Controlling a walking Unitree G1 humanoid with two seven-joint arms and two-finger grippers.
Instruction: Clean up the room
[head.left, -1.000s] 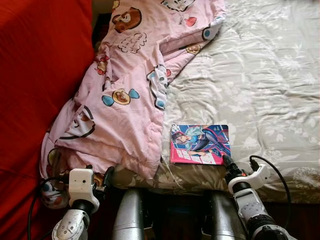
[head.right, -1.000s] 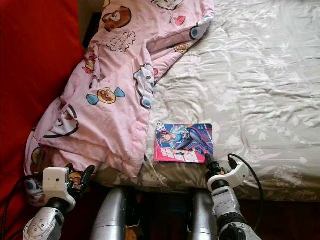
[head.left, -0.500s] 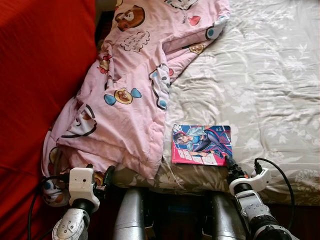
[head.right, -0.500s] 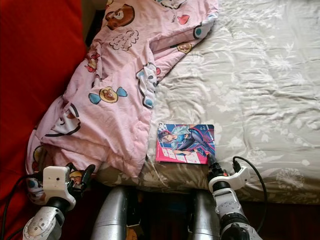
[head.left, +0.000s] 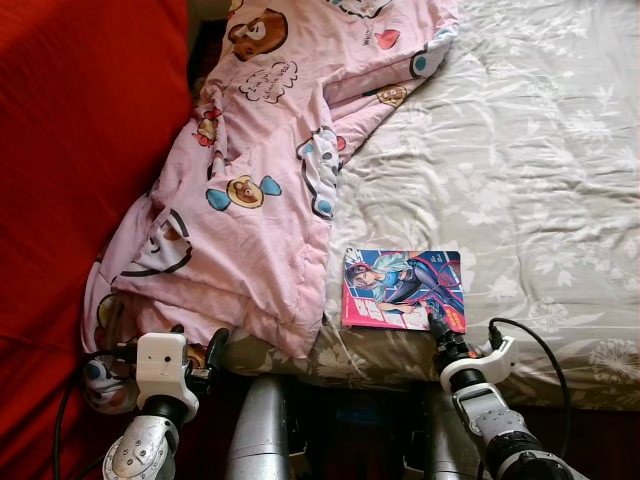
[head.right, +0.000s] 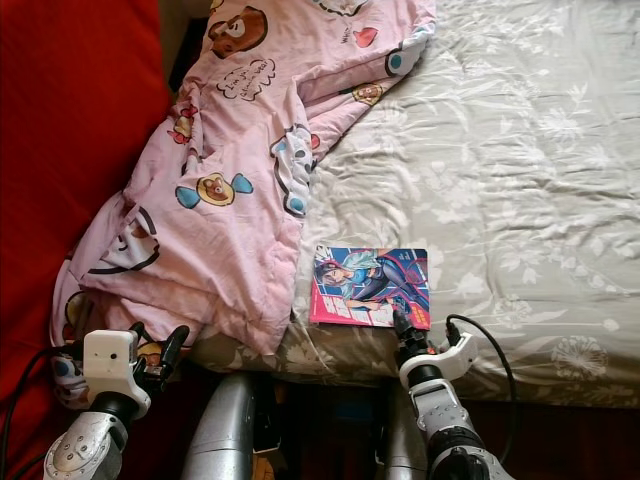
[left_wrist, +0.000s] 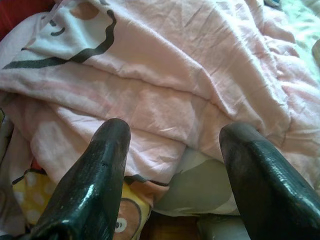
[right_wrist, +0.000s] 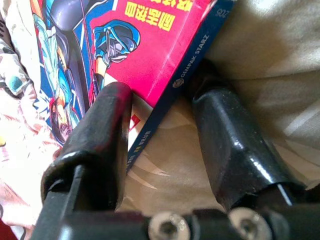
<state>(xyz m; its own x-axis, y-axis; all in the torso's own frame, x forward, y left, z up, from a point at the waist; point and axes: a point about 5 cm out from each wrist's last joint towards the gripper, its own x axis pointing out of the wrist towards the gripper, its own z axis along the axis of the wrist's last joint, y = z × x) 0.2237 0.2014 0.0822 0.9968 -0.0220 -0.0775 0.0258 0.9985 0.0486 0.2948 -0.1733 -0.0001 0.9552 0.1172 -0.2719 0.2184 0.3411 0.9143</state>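
Note:
A comic book (head.left: 403, 288) with a pink and blue cover lies flat on the grey floral bed sheet (head.left: 520, 150), close to the bed's front edge. My right gripper (head.left: 437, 330) is at the book's near right corner. In the right wrist view it is open (right_wrist: 160, 95), with the book (right_wrist: 100, 45) edge between its fingers: one lies over the cover, the other presses into the sheet beside the spine. A crumpled pink cartoon blanket (head.left: 260, 170) covers the bed's left side. My left gripper (head.left: 197, 347) is open just before the blanket's (left_wrist: 165, 70) hanging front edge.
A large red fabric surface (head.left: 70, 150) runs along the bed's left side. The blanket's lower corner droops over the bed's front left edge. My two silver legs (head.left: 260, 430) stand against the bed front. A black cable (head.left: 545, 350) loops off the right wrist.
My right gripper has shifted left along the bed's front edge, onto the book's near corner. The left arm has stayed put. The camera moved slightly.

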